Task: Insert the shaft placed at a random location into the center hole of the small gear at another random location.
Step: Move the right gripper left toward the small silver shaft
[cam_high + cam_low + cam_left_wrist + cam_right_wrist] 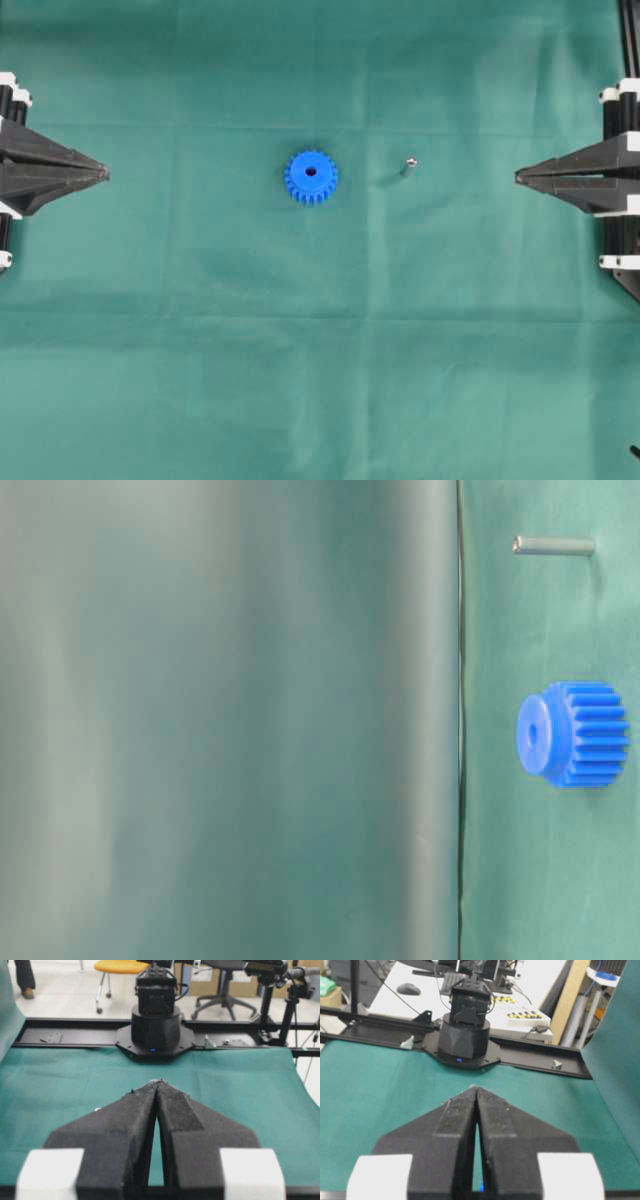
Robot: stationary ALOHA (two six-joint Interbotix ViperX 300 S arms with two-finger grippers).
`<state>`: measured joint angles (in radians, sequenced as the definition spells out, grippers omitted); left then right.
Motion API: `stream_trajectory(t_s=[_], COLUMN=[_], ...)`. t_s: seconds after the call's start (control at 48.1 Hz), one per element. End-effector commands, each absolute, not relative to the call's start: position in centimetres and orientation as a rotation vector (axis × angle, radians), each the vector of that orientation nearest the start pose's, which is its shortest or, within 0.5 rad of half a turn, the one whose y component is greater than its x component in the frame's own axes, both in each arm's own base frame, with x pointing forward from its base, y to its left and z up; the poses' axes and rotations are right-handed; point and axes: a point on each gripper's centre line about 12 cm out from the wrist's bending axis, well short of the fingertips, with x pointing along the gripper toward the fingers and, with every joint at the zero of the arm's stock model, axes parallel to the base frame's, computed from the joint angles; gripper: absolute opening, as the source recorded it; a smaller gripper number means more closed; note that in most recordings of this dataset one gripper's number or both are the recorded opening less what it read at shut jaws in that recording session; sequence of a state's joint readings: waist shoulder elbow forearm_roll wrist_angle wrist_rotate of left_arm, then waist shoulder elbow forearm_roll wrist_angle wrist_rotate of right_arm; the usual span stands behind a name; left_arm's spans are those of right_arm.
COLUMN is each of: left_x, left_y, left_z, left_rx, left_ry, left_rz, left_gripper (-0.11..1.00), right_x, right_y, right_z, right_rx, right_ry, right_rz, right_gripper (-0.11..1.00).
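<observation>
While both arms sit back at opposite edges, a green cloth (200,380) covers the whole table. Left gripper (104,175) rests at the left edge in the overhead view, fingertips pressed together, nothing between them; its wrist view shows the black fingers (130,1125) meeting at the tips. Right gripper (518,177) mirrors it at the right edge, likewise closed and empty. Small gear (310,177), bright blue, lies flat near the table's middle, well apart from both grippers, hub up, center hole (310,172) dark and unobstructed. Shaft (409,166), silvery, stands upright just right of the gear, not touching it, between the gear and the right gripper.
</observation>
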<state>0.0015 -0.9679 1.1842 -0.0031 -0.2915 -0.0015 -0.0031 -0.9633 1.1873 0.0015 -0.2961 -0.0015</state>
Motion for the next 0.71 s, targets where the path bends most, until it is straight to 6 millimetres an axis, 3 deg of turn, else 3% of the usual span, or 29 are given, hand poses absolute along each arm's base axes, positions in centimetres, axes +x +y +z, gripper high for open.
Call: stream_trajectory(t_s=[0.0, 0.208, 0.541, 0.603, 0.686], left_x=[20.0, 20.0, 19.9, 19.8, 19.8], left_y=[0.1, 0.1, 0.1, 0.1, 0.1], left_z=[29.0, 28.9, 28.5, 28.4, 28.3], left_rx=[-0.042, -0.04, -0.042, -0.042, -0.042], left_ry=[-0.061, -0.054, -0.051, -0.046, -0.044], left_rz=[0.006, 0.006, 0.006, 0.006, 0.006], left_gripper=[-0.01, -0.01, -0.01, -0.01, -0.01], right_x=[20.2, 22.0, 24.9, 25.5, 26.1], right_y=[-0.3, -1.5, -3.9, -4.3, -5.0], right_z=[29.6, 26.8, 20.2, 18.8, 17.1], right_rx=[-0.019, -0.019, 0.041, 0.06, 0.082], right_ry=[-0.084, -0.013, 0.071, 0.098, 0.142], right_rz=[-0.014, -0.067, -0.163, -0.184, -0.219], right_gripper=[0.0, 0.0, 0.01, 0.09, 0.34])
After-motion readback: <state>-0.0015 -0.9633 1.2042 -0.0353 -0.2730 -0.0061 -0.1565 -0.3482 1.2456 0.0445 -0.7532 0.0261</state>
